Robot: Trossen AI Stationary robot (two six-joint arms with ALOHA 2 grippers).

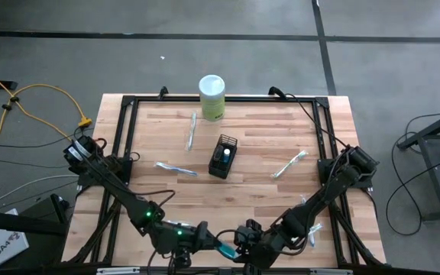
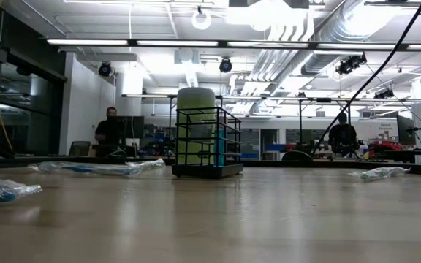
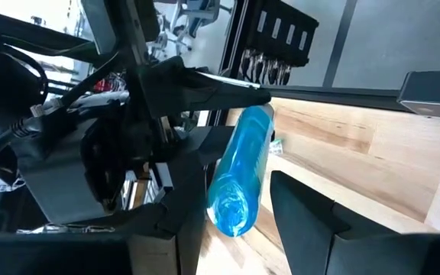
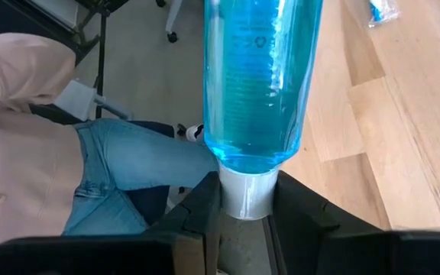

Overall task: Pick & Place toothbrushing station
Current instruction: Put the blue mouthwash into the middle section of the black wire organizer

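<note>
while the right gripper (image 4: 244, 200) has its fingers clamped on the white cap of the teal tube (image 4: 260, 84) and the left gripper (image 3: 239, 200) fingers flank its body | tube is held between both at the table's (image 1: 281, 191) near edge | handover judged underway: one grip to be secured before the other is eased | mesh holder (image 1: 223, 156) stands mid-table, well apart

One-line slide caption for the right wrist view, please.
Right tool clamps the white cap of a blue tube, above the wooden table edge, a seated person beyond.
</note>
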